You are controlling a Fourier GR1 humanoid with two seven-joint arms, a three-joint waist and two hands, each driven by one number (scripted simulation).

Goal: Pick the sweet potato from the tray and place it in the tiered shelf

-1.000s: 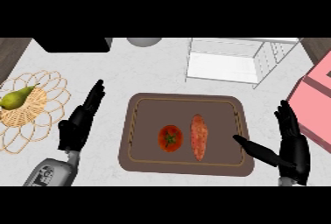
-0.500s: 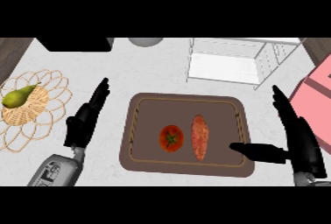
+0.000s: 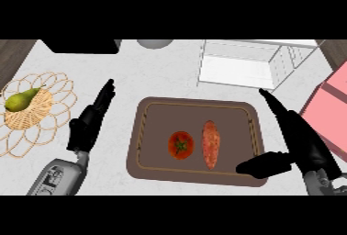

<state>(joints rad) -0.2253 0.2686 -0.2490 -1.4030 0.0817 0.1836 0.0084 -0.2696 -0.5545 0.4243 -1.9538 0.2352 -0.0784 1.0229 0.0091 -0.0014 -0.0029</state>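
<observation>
An orange sweet potato point(image 3: 210, 144) lies lengthwise on the brown tray point(image 3: 153, 156), just right of a red tomato point(image 3: 180, 144). My right hand point(image 3: 298, 142) is open at the tray's right edge, fingers pointing up the counter and thumb point(image 3: 261, 166) reaching over the tray's lower right corner, a short way from the sweet potato. At the back right stands the white tiered shelf point(image 3: 244, 69). Left of the tray, my left hand point(image 3: 89, 121) rests open with its fingers straight.
A wicker basket point(image 3: 27, 114) holding a green pear point(image 3: 20, 99) sits at the far left. A pink object point(image 3: 332, 110) lies at the right edge. A dark block point(image 3: 81, 45) and a grey round thing point(image 3: 156, 43) sit along the back.
My right hand has moved up and leftward along the tray's right edge, its thumb now over the tray's lower right corner. The left hand, sweet potato and tomato stay put.
</observation>
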